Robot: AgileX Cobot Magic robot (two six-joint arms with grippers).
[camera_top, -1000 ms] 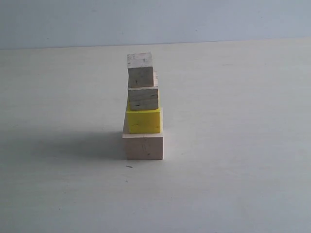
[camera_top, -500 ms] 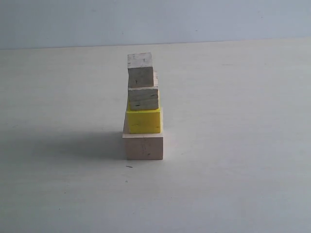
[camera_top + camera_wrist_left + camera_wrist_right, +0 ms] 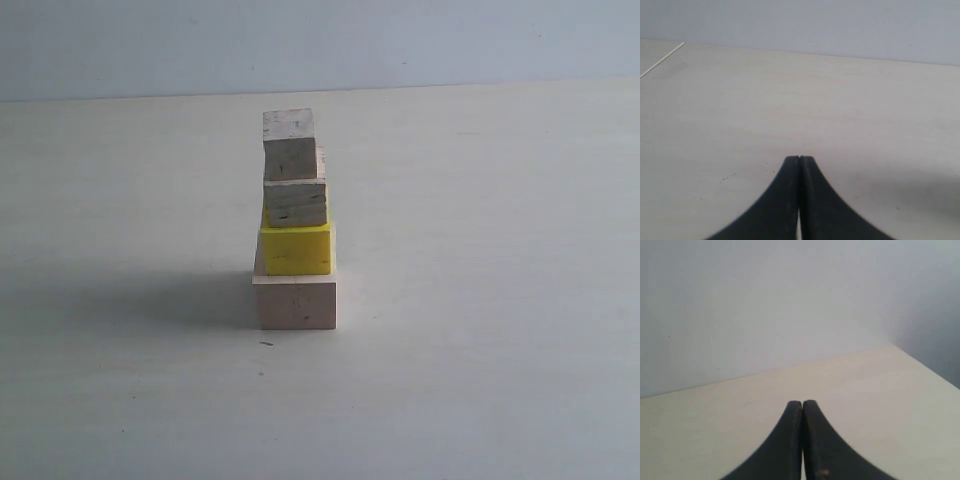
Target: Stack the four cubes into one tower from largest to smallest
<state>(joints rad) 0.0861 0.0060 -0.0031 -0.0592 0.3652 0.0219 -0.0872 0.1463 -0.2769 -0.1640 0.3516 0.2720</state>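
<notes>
In the exterior view the tower stands mid-table: the pale pinkish largest cube [image 3: 295,302] at the bottom, the yellow cube [image 3: 296,250] on it, then the tan layered cube [image 3: 295,203], and the greyish-beige smallest cube [image 3: 289,144] on top, shifted slightly left. Neither arm shows in that view. My left gripper [image 3: 799,158] is shut with nothing between its black fingers, over bare table. My right gripper [image 3: 802,402] is likewise shut and empty. No cube appears in either wrist view.
The pale table [image 3: 480,300] runs back to a grey-blue wall [image 3: 400,40]. In the right wrist view a table edge [image 3: 925,365] lies well beyond the gripper. The tower casts a shadow [image 3: 150,295] to its left.
</notes>
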